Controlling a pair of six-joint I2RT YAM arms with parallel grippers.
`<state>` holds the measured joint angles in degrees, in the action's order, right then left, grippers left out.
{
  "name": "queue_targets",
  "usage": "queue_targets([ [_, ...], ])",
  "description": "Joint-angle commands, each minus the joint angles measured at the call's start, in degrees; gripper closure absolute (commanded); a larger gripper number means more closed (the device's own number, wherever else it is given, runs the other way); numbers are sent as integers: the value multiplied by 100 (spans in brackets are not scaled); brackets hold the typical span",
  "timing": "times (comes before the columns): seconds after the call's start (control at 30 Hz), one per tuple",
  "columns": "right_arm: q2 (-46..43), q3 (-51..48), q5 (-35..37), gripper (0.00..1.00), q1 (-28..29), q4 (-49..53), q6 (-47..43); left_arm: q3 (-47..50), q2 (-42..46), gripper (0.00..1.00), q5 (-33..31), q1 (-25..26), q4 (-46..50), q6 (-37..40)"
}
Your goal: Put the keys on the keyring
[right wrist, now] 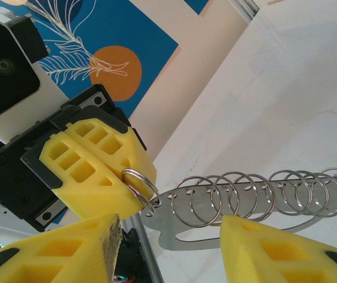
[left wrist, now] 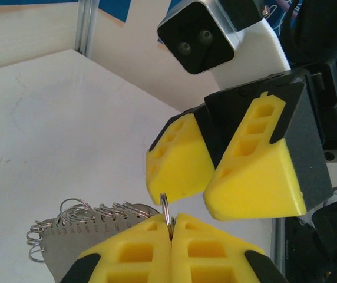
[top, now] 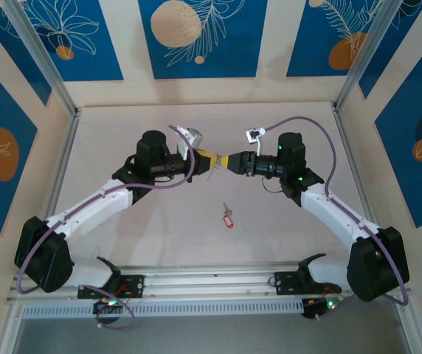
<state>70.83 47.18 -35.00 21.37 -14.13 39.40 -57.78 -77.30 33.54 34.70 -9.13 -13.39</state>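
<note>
Standing next to the rig, I saw both arms reaching in toward the middle of the worktop [top: 159, 236], with their hands pretty much nose to nose up off the surface. The left hand [top: 205, 158] was clamped tight, pinching one small wire ring [right wrist: 139, 183] between its yellow pads. That ring sat at the end of the keyring [left wrist: 68, 247], which was basically a flat grey metal strip with a whole row of wire loops strung along one edge. The strip hung out sideways from the grip, clear of the worktop.

The right hand [right wrist: 169, 227] faced it with its jaws about halfway apart and nothing in them. From its own camera the strip ran across just above the gap between its two yellow fingers [right wrist: 286, 253]. I couldn't tell whether either finger was touching the metal. From the left wrist camera, those same fingers hovered just above the pinched ring.

The key [top: 226, 208] was nowhere near any of this. It lay flat on the worktop with its little red tag [top: 229, 220], closer to the arm bases, in the open space between the two arms, well apart from both hands.
</note>
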Motion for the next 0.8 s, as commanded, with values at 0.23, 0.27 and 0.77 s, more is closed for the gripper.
queue_targets([
  [0.23,59,374,-198,51,-136,-176,-55,26,31,100,587,-66,-485,-173],
  [0.27,76,394,-215,51,-142,-196,-46,21,36,100,607,-66,-493,-185],
  [0.77,304,434,-606,59,-141,-553,120,-3,-24,100,742,-61,-604,-273],
])
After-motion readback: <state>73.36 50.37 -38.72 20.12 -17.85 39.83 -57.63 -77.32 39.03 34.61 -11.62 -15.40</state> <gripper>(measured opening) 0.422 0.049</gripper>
